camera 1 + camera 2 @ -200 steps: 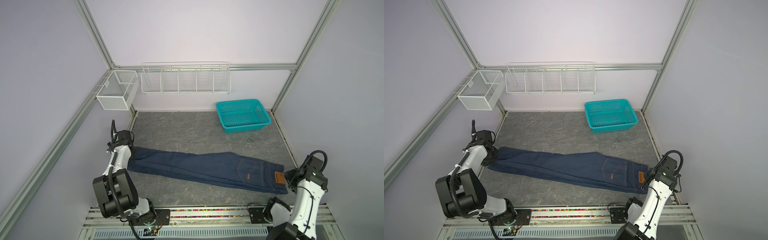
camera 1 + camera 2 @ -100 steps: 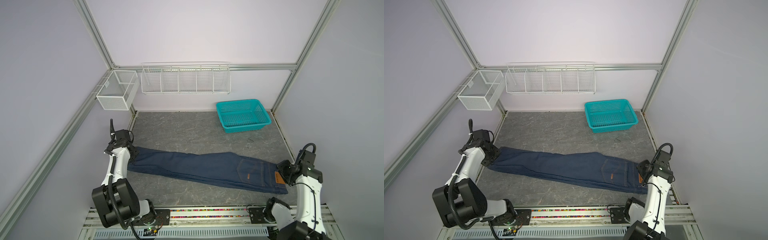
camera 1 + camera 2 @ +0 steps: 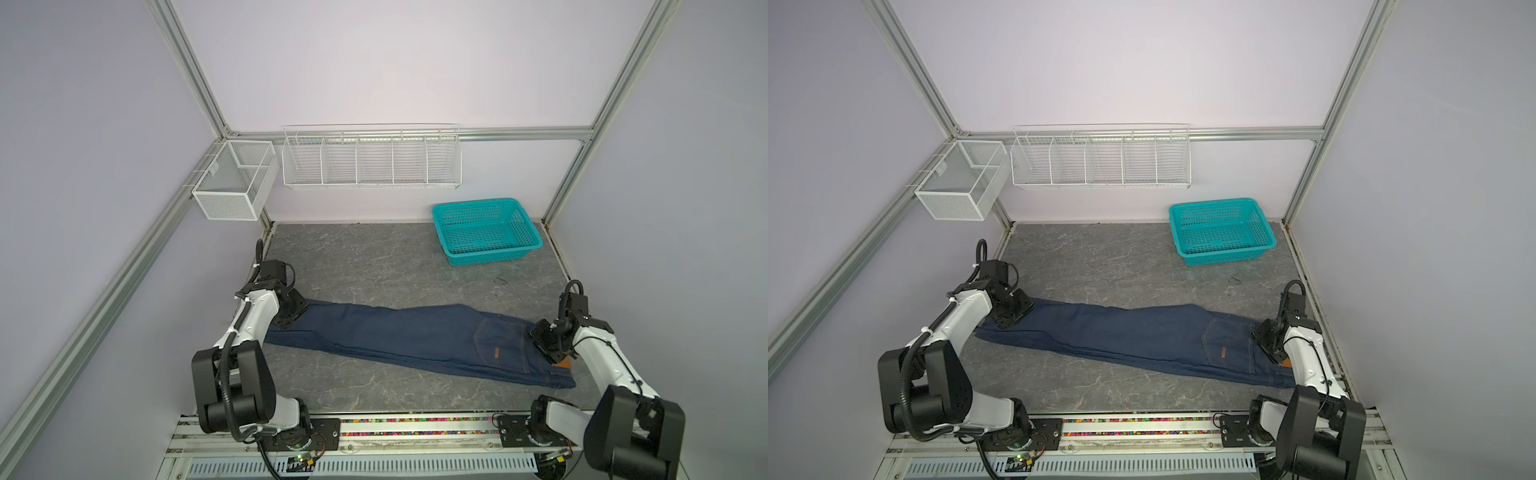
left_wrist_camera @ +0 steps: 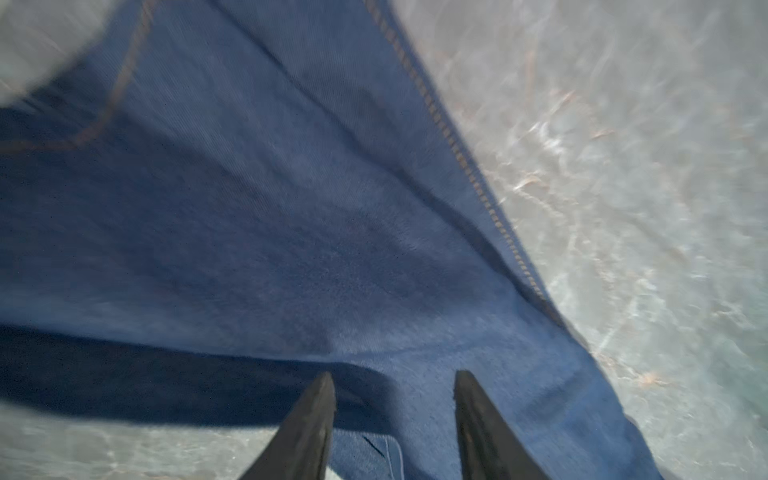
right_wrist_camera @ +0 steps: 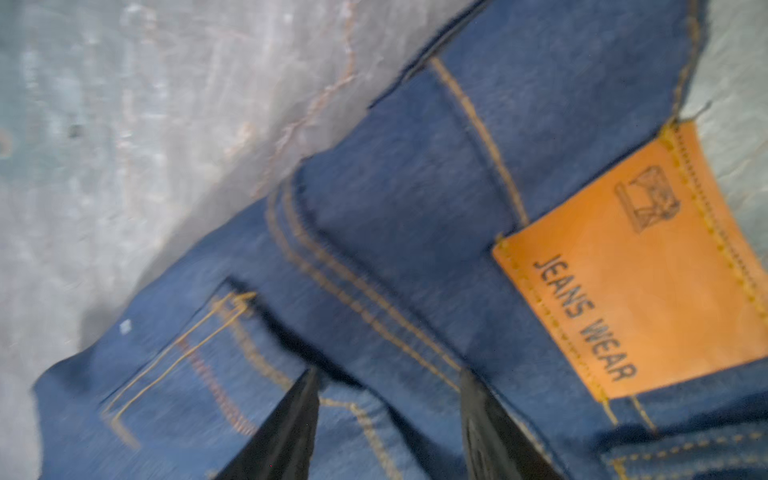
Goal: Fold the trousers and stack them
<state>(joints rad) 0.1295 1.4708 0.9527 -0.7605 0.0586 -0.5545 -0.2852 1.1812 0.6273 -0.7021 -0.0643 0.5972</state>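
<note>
So the left fingers (image 4: 307, 428) sit at the jeans (image 3: 399, 336) hem (image 4: 370, 451), 9 o'clock, and the right fingers (image 5: 291, 424) at the waistband (image 5: 540, 124), 3 o'clock. All are spread, holding nothing. Pinch every layer, lift evenly.

Lab test cell: aluminium frame (image 3: 189, 70), plain lilac panels (image 3: 395, 62), wall-hung wire racks (image 3: 370, 166), robot arms (image 3: 253, 320) bolted to base rail (image 3: 415, 434).

Pale lilac panel walls (image 3: 395, 62); aluminium frame posts (image 3: 192, 70); grey marbled floor surface (image 3: 374, 257); white five-bay wire rack (image 3: 371, 166), back wall; white mesh box (image 3: 226, 204), left rail.
</note>
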